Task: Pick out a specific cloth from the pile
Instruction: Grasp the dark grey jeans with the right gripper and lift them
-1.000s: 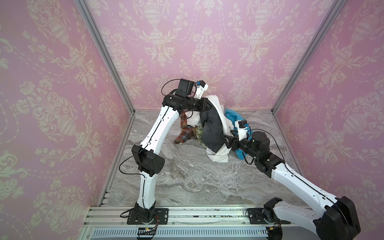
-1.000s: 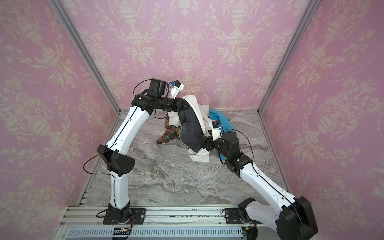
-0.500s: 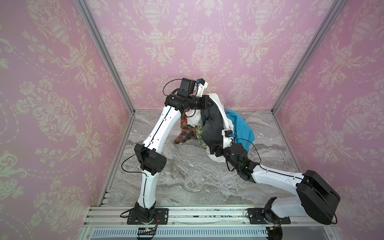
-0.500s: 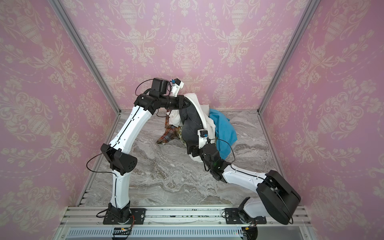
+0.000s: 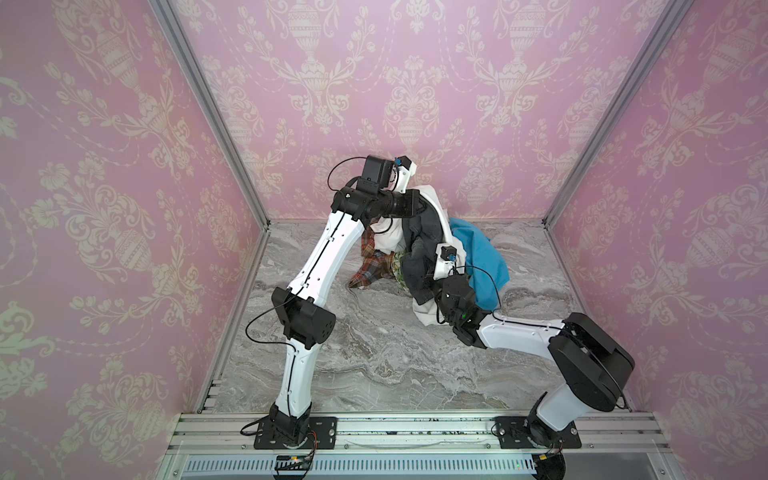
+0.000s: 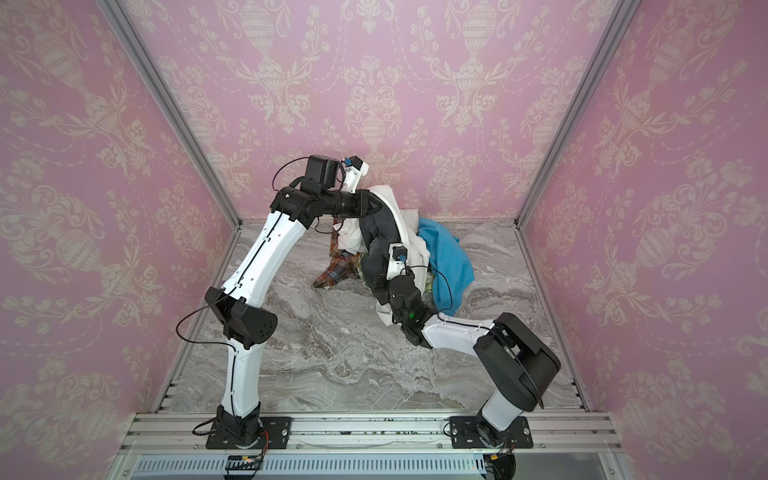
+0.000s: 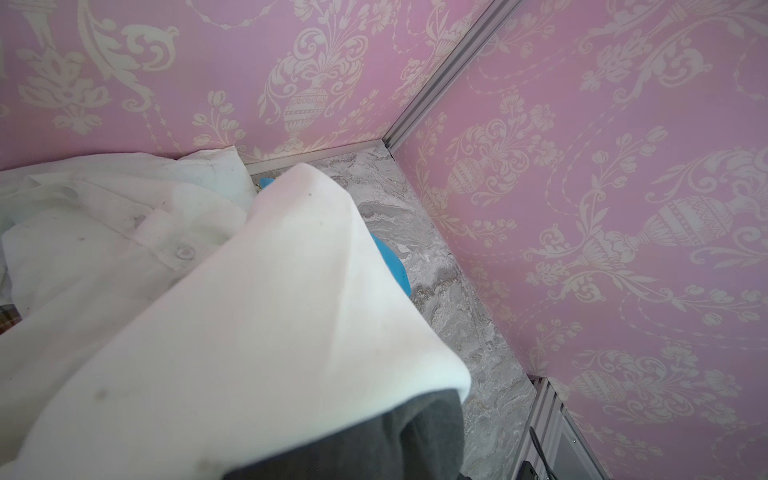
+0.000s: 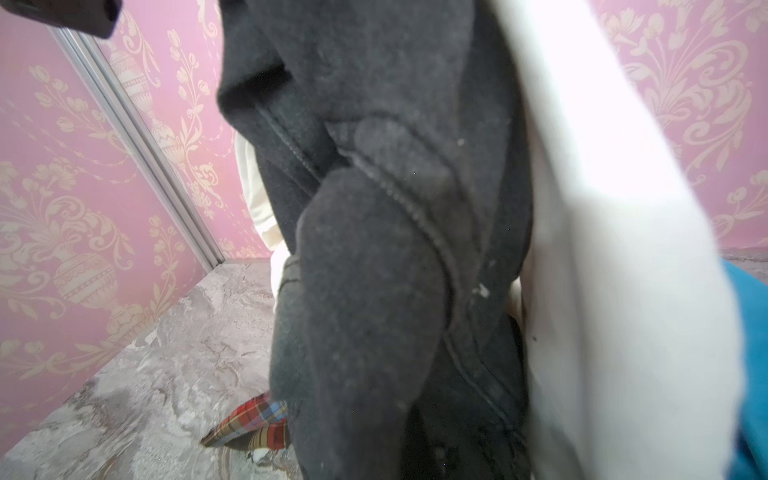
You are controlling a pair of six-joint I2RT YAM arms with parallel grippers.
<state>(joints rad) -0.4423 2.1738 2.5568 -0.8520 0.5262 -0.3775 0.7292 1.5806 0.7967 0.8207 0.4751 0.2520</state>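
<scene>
Item: the cloth, charcoal, hanging above the pile from your left pincer, which pinches it (white sheet draped alongside). Right pincer: pressed together among its lower folds, hold hidden. Step: separation. Next, likely: draw the cloth free of the sheet toward bare tabletop.

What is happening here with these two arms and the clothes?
The left gripper, raised high, holds up the dark grey cloth, and a white sheet hangs with it. The right gripper is closed low against the same cloth; its jaws are hidden. The blue cloth and plaid cloth lie on the table.
</scene>
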